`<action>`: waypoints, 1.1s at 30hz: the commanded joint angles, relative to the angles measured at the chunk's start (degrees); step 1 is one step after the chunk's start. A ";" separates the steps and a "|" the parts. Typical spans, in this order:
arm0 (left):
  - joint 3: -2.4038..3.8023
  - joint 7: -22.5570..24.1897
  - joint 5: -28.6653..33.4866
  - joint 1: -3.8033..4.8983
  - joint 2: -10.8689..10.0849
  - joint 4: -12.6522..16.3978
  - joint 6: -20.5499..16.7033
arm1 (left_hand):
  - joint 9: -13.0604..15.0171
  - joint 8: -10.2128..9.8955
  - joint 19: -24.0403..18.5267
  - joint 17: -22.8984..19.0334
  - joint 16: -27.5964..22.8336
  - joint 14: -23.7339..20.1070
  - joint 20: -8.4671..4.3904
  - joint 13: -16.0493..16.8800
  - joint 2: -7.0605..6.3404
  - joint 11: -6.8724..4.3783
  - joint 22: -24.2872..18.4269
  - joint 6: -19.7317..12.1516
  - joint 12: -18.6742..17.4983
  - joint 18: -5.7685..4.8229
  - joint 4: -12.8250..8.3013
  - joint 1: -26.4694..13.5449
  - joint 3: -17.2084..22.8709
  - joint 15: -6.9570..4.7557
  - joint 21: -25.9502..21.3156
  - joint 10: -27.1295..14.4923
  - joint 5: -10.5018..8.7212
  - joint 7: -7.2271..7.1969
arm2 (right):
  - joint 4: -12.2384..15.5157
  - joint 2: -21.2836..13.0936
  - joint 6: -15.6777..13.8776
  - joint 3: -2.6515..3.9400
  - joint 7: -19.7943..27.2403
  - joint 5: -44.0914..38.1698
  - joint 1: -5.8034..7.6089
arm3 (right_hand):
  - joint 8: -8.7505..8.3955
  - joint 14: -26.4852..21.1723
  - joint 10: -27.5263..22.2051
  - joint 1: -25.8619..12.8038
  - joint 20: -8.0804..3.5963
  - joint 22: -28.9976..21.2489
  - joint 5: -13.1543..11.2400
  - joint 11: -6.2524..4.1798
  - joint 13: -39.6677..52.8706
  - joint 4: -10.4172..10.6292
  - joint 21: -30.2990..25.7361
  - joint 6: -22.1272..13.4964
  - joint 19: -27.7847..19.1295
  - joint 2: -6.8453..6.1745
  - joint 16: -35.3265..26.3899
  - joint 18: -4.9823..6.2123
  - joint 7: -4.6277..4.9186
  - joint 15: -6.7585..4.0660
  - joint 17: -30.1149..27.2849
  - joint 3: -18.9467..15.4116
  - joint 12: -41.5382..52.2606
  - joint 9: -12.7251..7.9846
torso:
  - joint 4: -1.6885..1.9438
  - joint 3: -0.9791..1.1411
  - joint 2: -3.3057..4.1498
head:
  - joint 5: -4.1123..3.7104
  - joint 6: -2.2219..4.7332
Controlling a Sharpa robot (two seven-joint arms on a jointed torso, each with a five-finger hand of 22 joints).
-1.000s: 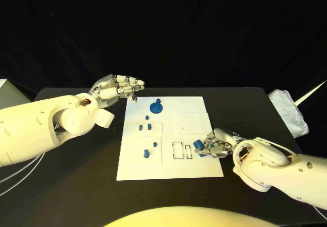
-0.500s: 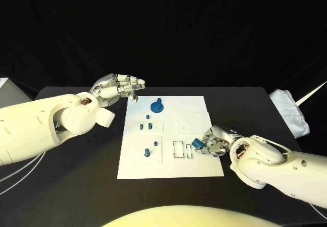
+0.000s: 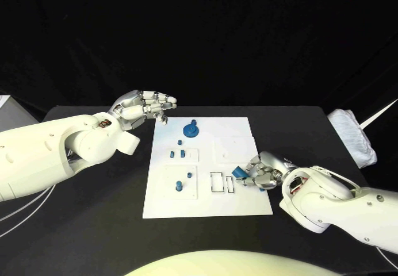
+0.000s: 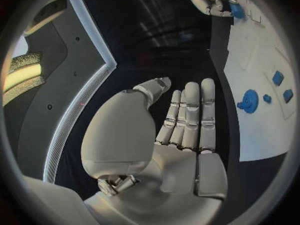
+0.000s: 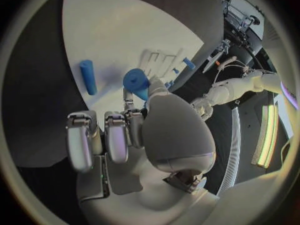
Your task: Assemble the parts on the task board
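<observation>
Holding a blue part (image 3: 238, 172) in the fingers of our right hand (image 3: 262, 174), we keep it just over the white board (image 3: 207, 201) beside two narrow slots (image 3: 222, 182). Our left hand (image 3: 142, 106) hovers empty, fingers released, near the blue gear (image 3: 191, 131).

A black table (image 3: 99, 190) stands in a dark room, and black cloth (image 3: 249, 52) hangs behind it as a backdrop (folds show faintly in it). At the table's right end lies a bundle of white cloth (image 3: 352, 141). A pale box (image 3: 12, 112) sits just past the table's left corner. Thin white cables (image 3: 12, 221) curve over the near left part of the table.
</observation>
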 commanded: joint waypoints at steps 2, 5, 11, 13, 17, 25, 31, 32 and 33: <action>0.03 0.21 0.47 0.00 0.11 0.01 0.98 | 0.04 0.16 0.38 -0.07 0.31 -0.42 0.18 -0.10 0.03 -0.07 -0.07 -0.38 0.35 0.37 0.37 -0.44 0.13 0.16 -0.27 -0.37 0.32 -0.06 | 1.54 -0.25 -1.47 0.11 2.16 3.33 1.30 | 1.19 5.60 0.80 -2.18 -0.44 14.21 0.51 -0.57 6.85 0.01 0.36 2.69 5.47 -0.13 0.27 -0.45 -2.22 -0.59 13.06 0.69 0.02 0.07 | 0.06 -0.06 -0.02 | -0.07 0.08; 0.03 0.15 0.47 0.00 0.14 0.00 1.02 | 0.04 0.16 0.38 -0.07 0.31 -0.42 0.18 -0.10 0.03 -0.07 -0.07 -0.38 0.35 0.37 0.37 -0.44 0.13 0.16 -0.27 -0.37 0.32 -0.06 | 2.07 -0.09 0.35 0.14 2.39 4.82 1.82 | 1.30 5.59 0.86 -2.95 -0.51 14.24 0.51 -0.66 6.88 0.00 0.41 2.91 5.49 0.18 0.25 -0.46 -2.32 -0.66 13.01 1.05 -0.05 0.02 | 0.09 -0.06 0.04 | -0.07 0.01; 0.03 -0.06 0.47 0.00 0.14 0.05 1.13 | 0.04 0.20 0.40 -0.08 0.34 -0.44 0.19 -0.13 0.15 -0.08 -0.13 -0.40 0.38 0.38 0.45 -0.44 0.18 0.15 -0.35 -0.43 0.39 -0.09 | 1.77 1.33 4.40 0.06 2.49 7.34 1.97 | 1.61 5.58 1.10 -4.08 -0.66 14.27 -0.32 -0.89 7.10 -0.03 0.43 3.43 5.50 1.00 0.22 -0.47 -2.58 -0.84 12.98 1.97 -0.04 -0.03 | 0.00 -0.01 0.05 | 0.18 0.04; 0.03 -0.12 0.47 0.00 0.12 0.08 1.15 | 0.04 0.22 0.41 -0.09 0.35 -0.45 0.19 -0.15 0.19 -0.09 -0.14 -0.41 0.39 0.39 0.44 -0.38 0.22 0.14 -0.37 -0.46 0.43 -0.10 | 1.48 2.08 5.32 -0.01 2.19 7.58 1.82 | 1.69 5.57 1.17 -4.43 -0.69 14.29 -0.65 -0.94 7.16 -0.04 0.47 3.55 5.51 1.08 0.20 -0.48 -2.63 -0.88 12.93 2.11 -0.03 -0.04 | -0.05 -0.04 0.01 | 0.30 0.01; 0.03 -0.19 0.47 0.00 0.10 0.07 1.18 | 0.04 0.23 0.42 -0.09 0.35 -0.46 0.18 -0.16 0.21 -0.09 -0.15 -0.43 0.40 0.40 0.42 -0.33 0.25 0.13 -0.38 -0.48 0.45 -0.11 | 0.96 3.61 6.36 -0.09 1.51 7.20 1.67 | 2.07 5.58 1.39 -5.66 -0.78 14.33 -1.44 -1.08 7.40 -0.02 0.52 4.06 5.53 1.05 0.21 -0.49 -2.80 -1.00 12.98 2.30 0.06 0.00 | -0.17 -0.01 0.01 | 0.46 -0.02; 0.03 -0.31 0.47 0.00 0.16 0.12 1.39 | 0.04 0.24 0.43 -0.10 0.36 -0.47 0.18 -0.17 0.22 -0.10 -0.17 -0.44 0.41 0.40 0.39 -0.26 0.29 0.12 -0.40 -0.50 0.48 -0.11 | -0.28 5.78 7.72 -0.14 -0.97 5.26 1.47 | 2.87 5.59 1.83 -9.06 -0.96 14.39 -2.51 -1.32 8.01 0.01 0.60 4.65 5.56 1.43 0.19 -0.51 -3.09 -1.20 13.00 2.52 0.36 0.08 | 0.04 -0.04 0.11 | 0.26 0.00; 0.03 -0.51 0.47 0.00 0.12 0.16 1.41 | -0.02 0.14 0.47 -0.13 0.37 -0.51 0.17 -0.22 0.16 -0.07 -0.21 -0.73 0.44 0.41 0.37 -0.21 0.32 0.13 -0.45 -0.59 0.51 -0.02 | -0.96 6.85 7.40 -0.15 -1.94 3.98 1.17 | 3.00 5.62 1.90 -9.42 -0.99 14.40 -2.50 -1.37 8.11 -0.01 0.62 4.73 5.57 1.67 0.24 -0.52 -3.15 -1.23 13.12 2.68 0.42 0.10 | 0.03 -0.03 0.11 | 0.27 0.05; 0.03 -0.56 0.47 0.00 0.12 0.17 1.42 | -0.10 0.01 0.51 -0.15 0.40 -0.53 0.18 -0.28 0.08 0.00 -0.25 -1.08 0.44 0.40 0.40 -0.23 0.31 0.16 -0.51 -0.76 0.52 0.11 | -1.08 7.00 7.33 -0.15 -2.04 3.78 1.14 | 3.01 5.62 1.90 -9.44 -0.99 14.40 -2.49 -1.37 8.11 -0.01 0.62 4.73 5.57 1.68 0.24 -0.52 -3.15 -1.24 13.13 2.69 0.42 0.10 | 0.02 -0.02 0.09 | 0.26 0.06; 0.03 -0.61 0.47 0.00 0.12 0.18 1.43 | -0.13 -0.04 0.52 -0.17 0.41 -0.54 0.19 -0.30 0.06 0.04 -0.27 -1.22 0.44 0.39 0.41 -0.24 0.31 0.18 -0.53 -0.84 0.53 0.16 | -1.26 7.17 7.21 -0.15 -2.14 3.52 1.11 | 3.01 5.62 1.90 -9.44 -0.99 14.40 -2.49 -1.37 8.11 -0.01 0.62 4.73 5.57 1.68 0.24 -0.52 -3.15 -1.24 13.13 2.69 0.42 0.10 | 0.02 -0.02 0.08 | 0.25 0.04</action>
